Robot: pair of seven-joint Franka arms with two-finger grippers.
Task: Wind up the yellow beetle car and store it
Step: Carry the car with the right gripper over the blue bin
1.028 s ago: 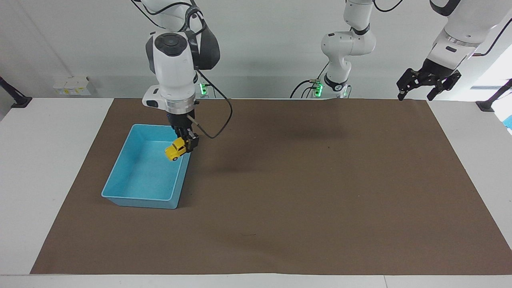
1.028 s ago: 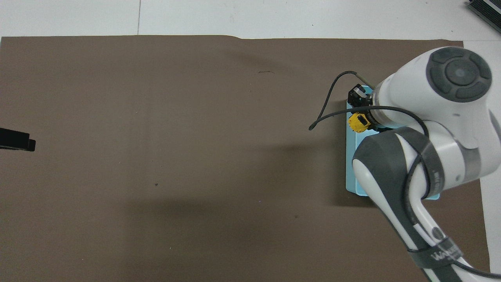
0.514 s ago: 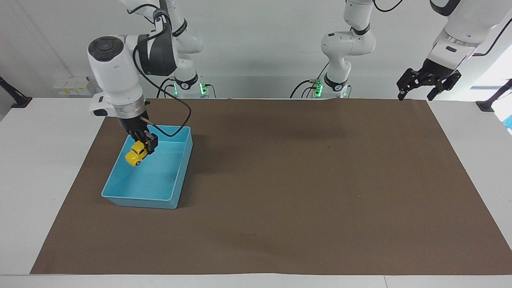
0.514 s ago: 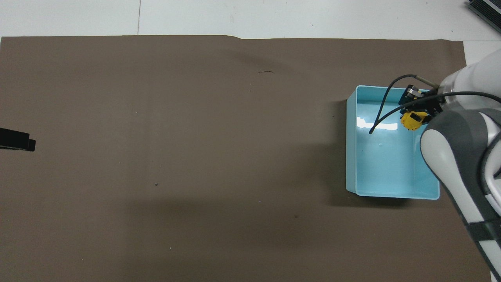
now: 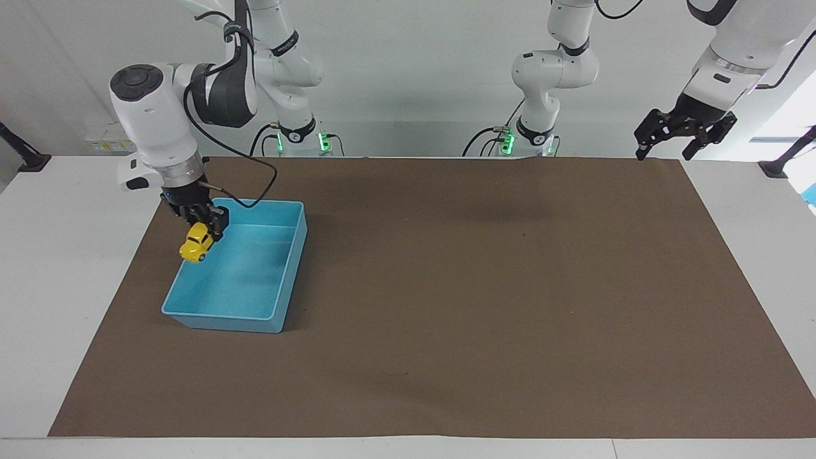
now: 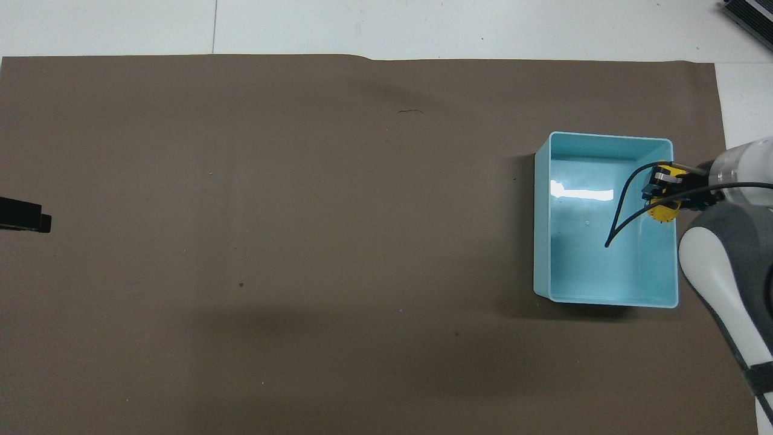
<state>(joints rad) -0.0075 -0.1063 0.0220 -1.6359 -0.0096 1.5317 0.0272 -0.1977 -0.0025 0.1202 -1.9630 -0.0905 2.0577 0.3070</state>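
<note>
Since the earlier frames the right gripper (image 5: 203, 231) is seen carried across the light blue bin (image 5: 284, 268) toward the right arm's end of the table. It is clamped on the yellow beetle car (image 5: 196, 242), held tilted in the air over the bin's outer wall. Storing is judged unfinished: the car is not yet released into the bin. The left gripper (image 5: 683, 129), jaws spread wide and empty, is kept waiting above the brown mat (image 5: 484, 306).

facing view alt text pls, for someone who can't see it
The right gripper holds the yellow beetle car in the air over the edge of the light blue bin on a brown mat. The left gripper waits, open, above the mat's corner.
</note>
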